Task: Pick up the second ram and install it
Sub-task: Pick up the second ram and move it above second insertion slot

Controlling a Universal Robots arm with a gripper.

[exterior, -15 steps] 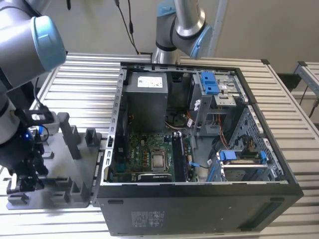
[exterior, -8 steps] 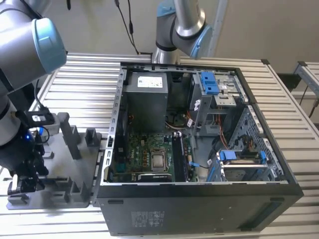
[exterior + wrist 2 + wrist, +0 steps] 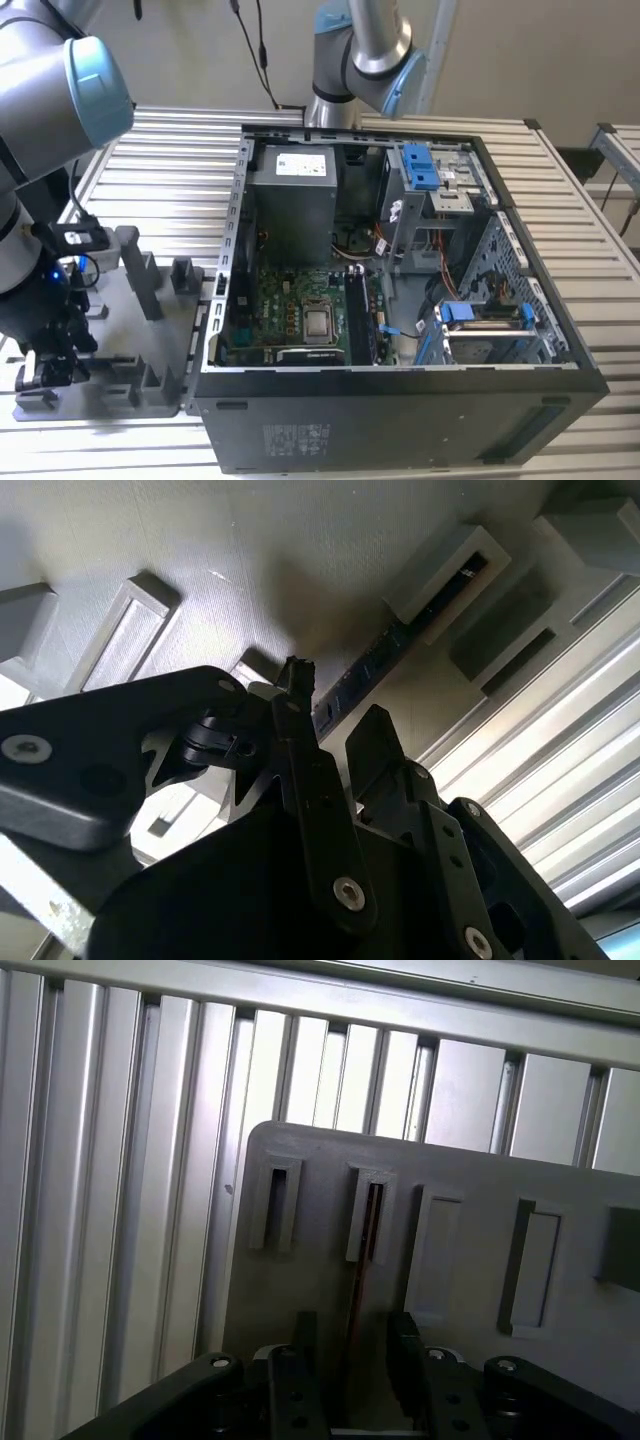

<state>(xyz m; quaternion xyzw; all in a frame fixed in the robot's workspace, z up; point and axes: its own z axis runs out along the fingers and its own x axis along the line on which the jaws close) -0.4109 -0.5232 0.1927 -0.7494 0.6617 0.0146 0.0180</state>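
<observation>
The second ram (image 3: 361, 1270) stands on its edge in a slot of the grey moulded tray (image 3: 470, 1290), showing as a thin dark strip; it is also in the second wrist view (image 3: 385, 652). My gripper (image 3: 352, 1360) is open, with one finger on each side of the stick and a gap on both sides. The second wrist view shows the same straddle, the gripper (image 3: 335, 712) just above the tray (image 3: 250, 570). In the exterior view the gripper (image 3: 47, 372) hangs low over the tray (image 3: 160, 340), at that view's left.
An open computer case (image 3: 400, 400) lies to the exterior view's right of the tray, its motherboard (image 3: 290, 305) and processor (image 3: 320, 323) exposed. Blue drive-bay clips (image 3: 418, 165) sit at its far side. The tray has several other raised slots (image 3: 272, 1205). A ribbed metal table (image 3: 100, 1210) lies underneath.
</observation>
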